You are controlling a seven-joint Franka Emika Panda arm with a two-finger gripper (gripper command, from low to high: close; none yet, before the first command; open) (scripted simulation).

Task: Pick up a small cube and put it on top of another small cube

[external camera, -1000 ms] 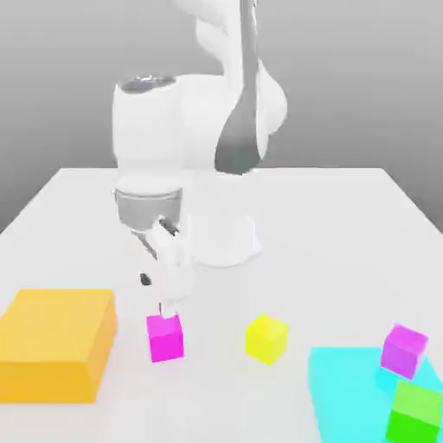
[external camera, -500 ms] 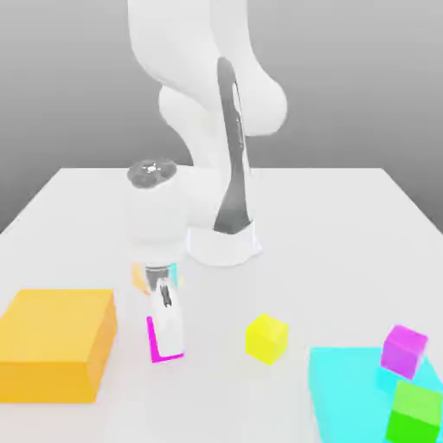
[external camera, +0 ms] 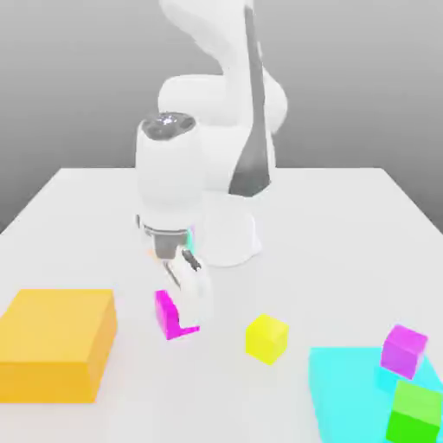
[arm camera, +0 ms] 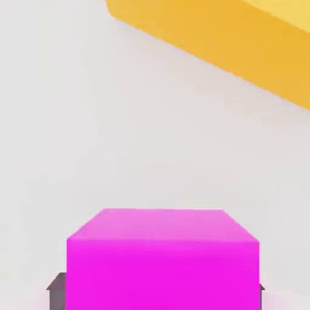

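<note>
The claw [external camera: 183, 298] is closed on the small cube [external camera: 170, 314], a plain, matte, bright magenta block with sharp edges; it hangs tilted, clear of the pale, smooth worktop [external camera: 346, 234]. In the exterior view one white finger [external camera: 197, 294] covers the cube's side toward that view's right. The arm [external camera: 216, 112] is glossy white with a grey panel along its link.

On the exterior view's left sits a large, flat-topped orange block [external camera: 56, 342], near the cube but apart from it. To the cube's right in that view stands a yellow small cube [external camera: 266, 337], alone on bare worktop with open room on all sides. Further toward that right, a flat cyan slab [external camera: 346, 398] carries a violet-purple small cube [external camera: 404, 349], tilted, and a green cube [external camera: 414, 414].

The hand view adds what the exterior one hides: the small cube [arm camera: 162, 257] seen close, with dark grey finger pads [arm camera: 56, 292] pressed at both its sides, and the orange block [arm camera: 242, 42] beyond a stretch of bare worktop.
</note>
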